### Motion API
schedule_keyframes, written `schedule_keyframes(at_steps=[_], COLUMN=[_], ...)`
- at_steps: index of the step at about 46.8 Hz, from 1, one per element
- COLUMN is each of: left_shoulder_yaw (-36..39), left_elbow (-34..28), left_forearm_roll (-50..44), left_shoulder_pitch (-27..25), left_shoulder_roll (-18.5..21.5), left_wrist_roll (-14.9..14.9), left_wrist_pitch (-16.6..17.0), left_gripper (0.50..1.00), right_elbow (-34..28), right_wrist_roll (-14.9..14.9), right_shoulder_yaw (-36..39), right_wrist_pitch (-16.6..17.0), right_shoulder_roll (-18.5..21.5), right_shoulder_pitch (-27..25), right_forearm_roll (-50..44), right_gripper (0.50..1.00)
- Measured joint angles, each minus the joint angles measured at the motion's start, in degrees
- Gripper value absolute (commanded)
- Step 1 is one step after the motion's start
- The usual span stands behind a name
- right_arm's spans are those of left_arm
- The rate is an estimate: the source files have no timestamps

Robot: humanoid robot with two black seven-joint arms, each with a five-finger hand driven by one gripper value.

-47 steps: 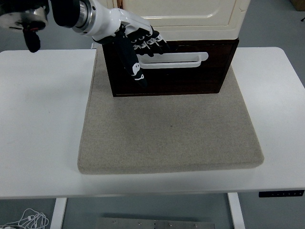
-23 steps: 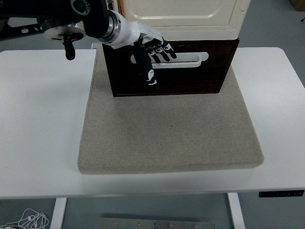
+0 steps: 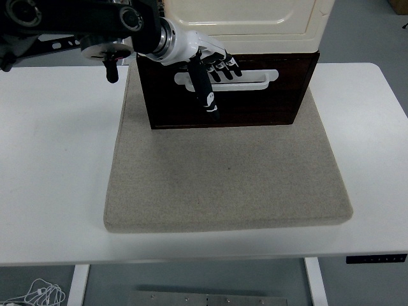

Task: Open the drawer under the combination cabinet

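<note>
- While the drawer (image 3: pixel 255 105) sits closed under the cream cabinet (image 3: pixel 248 22), its white handle (image 3: pixel 252 80) runs left to right.
- Left hand (image 3: pixel 210 67) has its fingers open at the handle's left part; pull goes toward the near edge.

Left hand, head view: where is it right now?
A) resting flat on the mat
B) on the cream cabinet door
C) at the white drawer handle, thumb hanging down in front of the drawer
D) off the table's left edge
C: the left hand has its fingers at the white handle of the dark drawer, thumb pointing down over the drawer front.
</note>
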Motion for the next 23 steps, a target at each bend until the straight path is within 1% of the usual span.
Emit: schedule_keyframes(at_steps=[23], left_shoulder_yaw=[0.0], left_elbow=[1.5], left_forearm_roll=[1.1], left_shoulder_pitch=[1.7], left_shoulder_roll=[-0.7], left_wrist_roll=[0.0], left_wrist_pitch=[0.0], left_gripper=[1.000], right_elbow=[0.0], right_wrist_roll=[0.0], right_shoulder_yaw=[0.0], right_wrist_pitch=[0.0], right_shoulder_roll=[0.0], right_shoulder_pitch=[0.0], right_forearm_roll=[0.0], right_gripper=[0.926])
